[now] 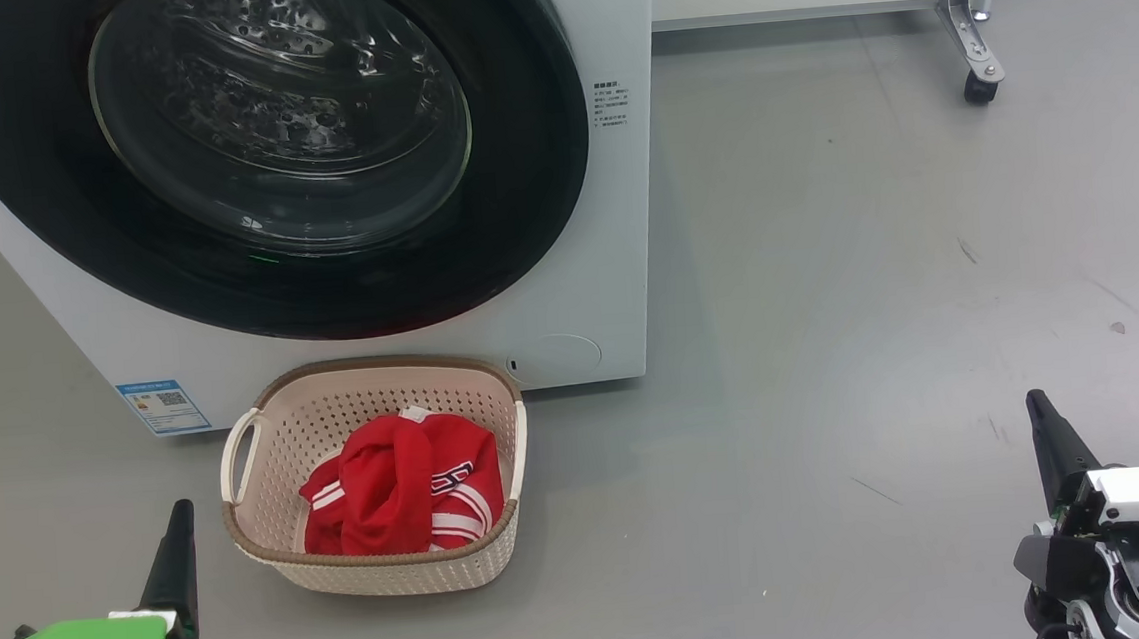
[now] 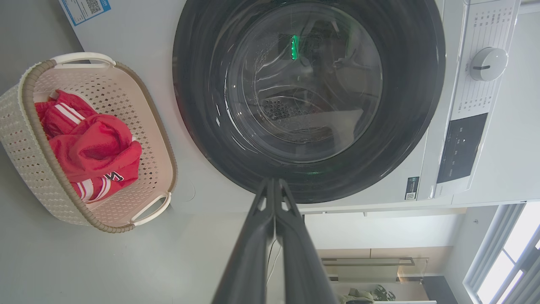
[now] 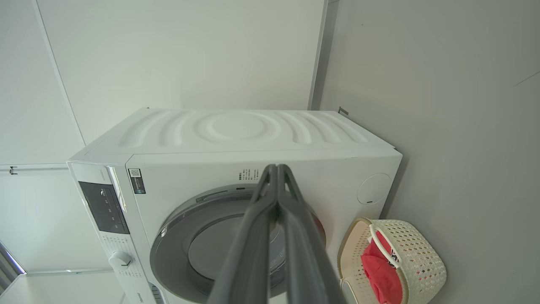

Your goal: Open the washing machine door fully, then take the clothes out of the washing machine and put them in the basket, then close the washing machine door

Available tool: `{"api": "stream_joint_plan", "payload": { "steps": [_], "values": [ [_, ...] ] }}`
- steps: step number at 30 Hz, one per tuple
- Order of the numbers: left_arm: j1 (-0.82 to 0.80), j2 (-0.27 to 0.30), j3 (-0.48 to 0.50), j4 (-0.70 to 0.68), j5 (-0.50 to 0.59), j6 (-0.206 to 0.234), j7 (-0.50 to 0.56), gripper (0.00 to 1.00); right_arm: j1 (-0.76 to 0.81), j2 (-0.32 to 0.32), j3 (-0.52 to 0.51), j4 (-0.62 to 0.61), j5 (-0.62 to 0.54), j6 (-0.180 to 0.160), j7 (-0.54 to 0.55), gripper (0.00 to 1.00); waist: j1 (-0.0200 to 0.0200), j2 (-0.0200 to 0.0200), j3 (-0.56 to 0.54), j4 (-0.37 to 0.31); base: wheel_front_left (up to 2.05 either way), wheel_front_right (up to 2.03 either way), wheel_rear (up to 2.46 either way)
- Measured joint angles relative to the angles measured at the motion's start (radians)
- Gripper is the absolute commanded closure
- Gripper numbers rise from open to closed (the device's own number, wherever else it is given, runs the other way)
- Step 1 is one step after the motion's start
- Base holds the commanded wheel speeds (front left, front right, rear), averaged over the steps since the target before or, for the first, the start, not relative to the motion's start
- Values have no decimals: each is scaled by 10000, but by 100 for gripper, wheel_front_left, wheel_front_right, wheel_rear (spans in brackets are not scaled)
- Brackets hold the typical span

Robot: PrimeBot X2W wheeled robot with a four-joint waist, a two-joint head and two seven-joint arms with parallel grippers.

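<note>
The soft, light red white-striped jersey (image 1: 391, 487) lies crumpled in the cream perforated plastic basket (image 1: 397, 575) near the white washing machine (image 1: 617, 256). A raised fold should pinch easily. The left tool (image 1: 181, 511) and right tool (image 1: 1036, 399) have their fingers together and are empty.

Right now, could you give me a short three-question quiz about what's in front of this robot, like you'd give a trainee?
1. True or false: the washing machine door is shut.
2. Where is the red garment? A) in the drum B) in the basket C) on the floor
3. Fill in: the left gripper and the right gripper both have their fingers ____.
Key: 1 true; 2 B; 3 closed.
</note>
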Motion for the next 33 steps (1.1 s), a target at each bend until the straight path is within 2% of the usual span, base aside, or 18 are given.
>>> {"api": "stream_joint_plan", "payload": {
  "steps": [33],
  "values": [
    [0, -12, 17, -12, 2, 0, 2, 100, 0, 8, -19, -12, 0, 0, 2, 100, 0, 0, 0, 0, 0, 0, 0]
  ]
}}
